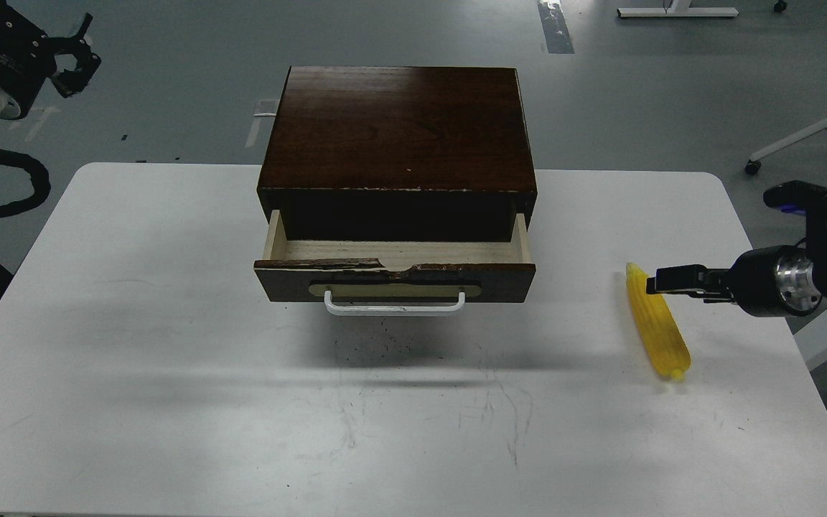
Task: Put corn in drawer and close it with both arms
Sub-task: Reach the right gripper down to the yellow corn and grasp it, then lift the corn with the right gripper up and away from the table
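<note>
The yellow corn (661, 332) lies on the white table (169, 345) at the right, its tip pointing away from me. The dark brown cabinet (399, 129) stands at the table's far middle. Its drawer (395, 253) is pulled partly out, showing a pale wooden floor with nothing visible in it, a chipped front edge and a white bar handle (394, 309). My right gripper (654, 281) comes in from the right and its tips overlap the corn's far end; I see the fingers side-on and cannot tell them apart. My left gripper (82, 54) is raised at the far left, off the table, fingers apart and empty.
The table's right edge runs to the right of the corn. Wide bare table surface lies between the corn and the drawer. Past the table is grey floor, with white furniture legs (801, 136) at the far right.
</note>
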